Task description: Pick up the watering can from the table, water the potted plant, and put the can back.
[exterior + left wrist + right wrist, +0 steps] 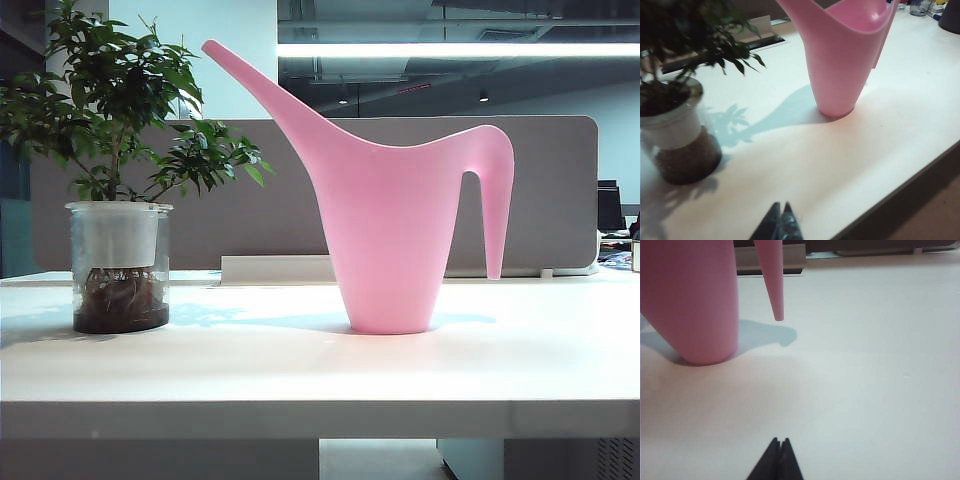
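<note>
On the white table the pink watering can stands upright on its base near the middle of the exterior view, with the potted plant well apart from it at the left. Its body rises straight from the narrow base, its long thin spout slants up toward the plant side and ends above the plant's outer leaves, and its arched handle curves over the opposite side and drops to a point that hangs clear of the tabletop. Neither arm shows in that view.

The left wrist view looks down into the can's open top, which the exterior view hides, and shows soil at the plant's rim and the table's front edge. At its lower border the left gripper sits with its dark tips pressed together, holding nothing, over bare table in front of the plant and can.

The right wrist view shows the can's lower body and the handle's point from the handle side. The right gripper is likewise closed tip to tip and empty, well short of the can
</note>
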{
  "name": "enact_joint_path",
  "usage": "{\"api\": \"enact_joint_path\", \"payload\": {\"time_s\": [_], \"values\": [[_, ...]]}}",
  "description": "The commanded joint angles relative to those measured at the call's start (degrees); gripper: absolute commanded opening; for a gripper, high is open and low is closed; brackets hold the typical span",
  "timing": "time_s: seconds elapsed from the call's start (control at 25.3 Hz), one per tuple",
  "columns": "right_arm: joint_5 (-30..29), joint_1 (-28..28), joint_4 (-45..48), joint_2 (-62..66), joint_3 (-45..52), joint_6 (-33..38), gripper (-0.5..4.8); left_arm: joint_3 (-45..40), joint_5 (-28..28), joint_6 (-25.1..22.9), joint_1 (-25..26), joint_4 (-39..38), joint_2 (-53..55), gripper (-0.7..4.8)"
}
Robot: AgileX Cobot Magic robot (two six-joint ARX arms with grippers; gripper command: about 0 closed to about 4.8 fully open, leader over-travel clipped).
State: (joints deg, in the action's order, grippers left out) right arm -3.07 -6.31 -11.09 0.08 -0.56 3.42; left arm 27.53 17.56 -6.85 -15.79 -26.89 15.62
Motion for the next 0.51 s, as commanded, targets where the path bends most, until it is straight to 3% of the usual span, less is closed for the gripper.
{"api": "enact_joint_path", "payload": {"time_s": [0.04, 0.24, 0.32, 0.51], "values": [[0.13, -0.07, 0.22, -0.07, -0.07, -0.07, -0.01, -9.46, 0.02, 0.11, 0.46, 13.11, -4.17, 0.03], [0.15, -0.09, 0.24, -0.07, -0.07, -0.07, -0.01, -21.51, -1.01, 0.39, 0.57, 21.09, -12.44, 0.03], [0.15, -0.09, 0.22, -0.07, -0.07, -0.07, -0.01, -27.08, -7.02, 4.33, 1.09, 23.17, -15.21, 0.03], [0.15, -0.11, 0.55, -0.07, -0.07, -0.07, -0.01, -27.02, -16.26, 5.62, 3.96, 16.24, -15.21, 0.03]]}}
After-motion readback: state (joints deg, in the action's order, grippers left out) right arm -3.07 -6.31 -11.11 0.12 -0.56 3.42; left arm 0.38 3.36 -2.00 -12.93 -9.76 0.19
